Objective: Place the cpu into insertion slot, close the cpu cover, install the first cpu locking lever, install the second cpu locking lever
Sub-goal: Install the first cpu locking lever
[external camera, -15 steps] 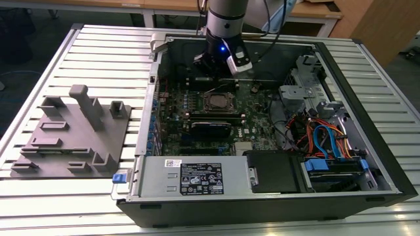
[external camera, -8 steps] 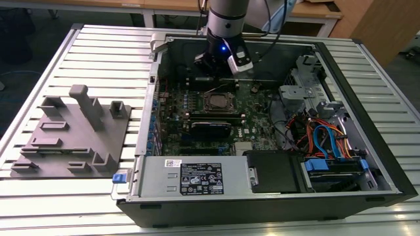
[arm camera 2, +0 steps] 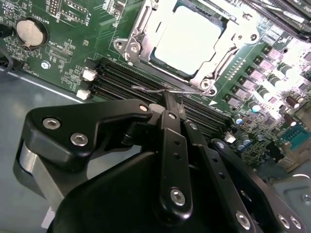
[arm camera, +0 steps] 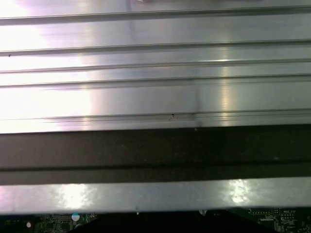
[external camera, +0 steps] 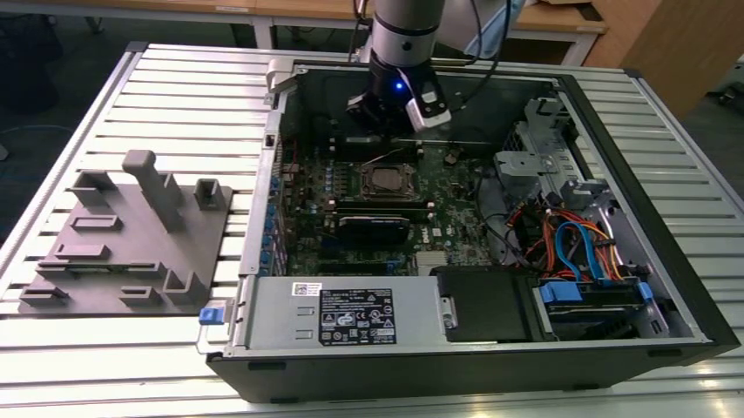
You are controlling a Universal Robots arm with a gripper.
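Note:
In the second wrist view the cpu [arm camera 2: 192, 39] lies flat in the insertion slot [external camera: 389, 181], its pale metal top showing through the cut-out of the cpu cover [arm camera 2: 138, 34], which lies down around it. A thin wire locking lever [arm camera 2: 146, 89] runs along the socket's edge nearest the gripper. My gripper [arm camera 2: 169, 99] is shut, its black fingertips together and touching that lever. In the exterior view the gripper [external camera: 393, 131] hangs inside the open computer case, just beyond the socket's far side.
Black memory slots [arm camera 2: 121, 80] run between gripper and socket; a coin battery [arm camera 2: 30, 31] sits aside. A black card [external camera: 372, 228], power supply [external camera: 348, 318] and cabled drive cage [external camera: 581, 252] fill the case. A grey fixture plate [external camera: 128, 244] lies at the exterior view's left. The case wall [arm camera: 155, 150] meets table slats [arm camera: 155, 73].

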